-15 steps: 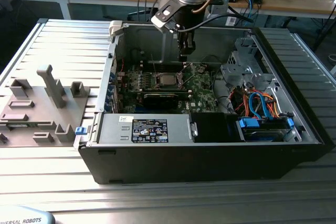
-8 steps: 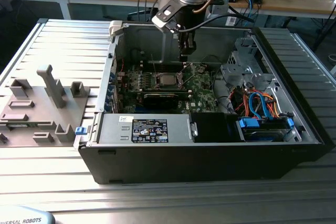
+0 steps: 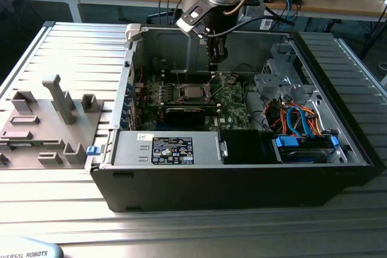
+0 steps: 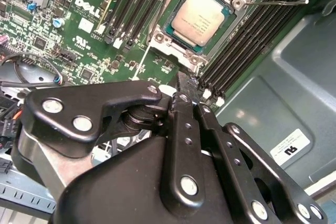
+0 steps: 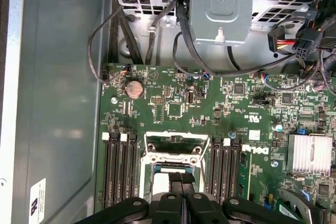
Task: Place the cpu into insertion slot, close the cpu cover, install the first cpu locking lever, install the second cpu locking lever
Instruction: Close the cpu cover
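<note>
the computer case (image 3: 242,179) lies open on the slatted tabletop, with the arm reaching down into it from the far edge. the gripper (image 3: 213,67) hangs over the middle of the green board (image 3: 233,98), just above the insertion slot (image 4: 178,50). in both wrist views its fingers (image 5: 176,184) are pressed together, and i see nothing between them. the cpu (image 4: 199,19) already lies flat in the slot, silvery top up, with its thin green rim showing all round. just past the fingertips is the silvery frame of the cpu cover (image 5: 173,155); i cannot tell whether it lies flat or stands raised. a thin wire lever (image 4: 278,2) pokes out across the long black memory slots (image 4: 252,35), free of the socket. a second wire lever (image 4: 143,59) juts out at the opposite side.
</note>
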